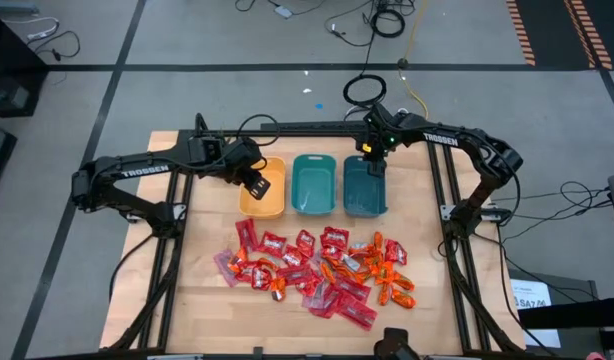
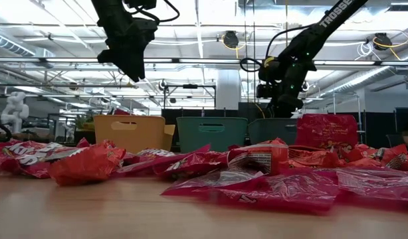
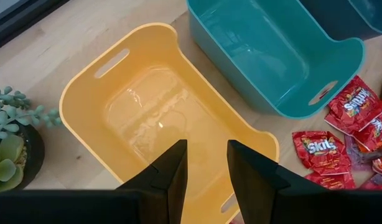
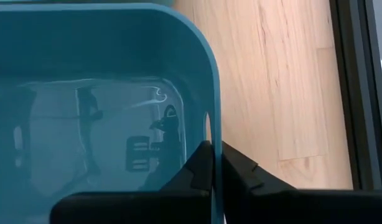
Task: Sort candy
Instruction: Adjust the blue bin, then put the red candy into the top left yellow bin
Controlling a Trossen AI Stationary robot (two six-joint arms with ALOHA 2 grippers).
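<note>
The candy [image 1: 317,270] lies in a loose pile of red, pinkish and orange packets on the wooden table, near of three bins. The bins stand in a row: yellow [image 1: 264,190], teal [image 1: 313,185] and dark teal [image 1: 365,188]. My left gripper [image 3: 206,165] hangs open above the yellow bin's near part with nothing between its fingers. My right gripper [image 4: 214,163] is at the dark teal bin's far end, shut on its rim. My right gripper pinches the dark teal bin's far end wall at its rim [image 4: 212,142], beside the handle slot [image 4: 208,124]. One finger is inside the bin and one outside. The fingers slant down from above. The bin stands on the table.
A small potted green plant [image 3: 10,143] stands left of the yellow bin. Red packets [image 3: 321,149] lie just near of the teal bin. Bare wood [image 4: 284,81] lies right of the dark teal bin, up to the black table frame [image 4: 353,93].
</note>
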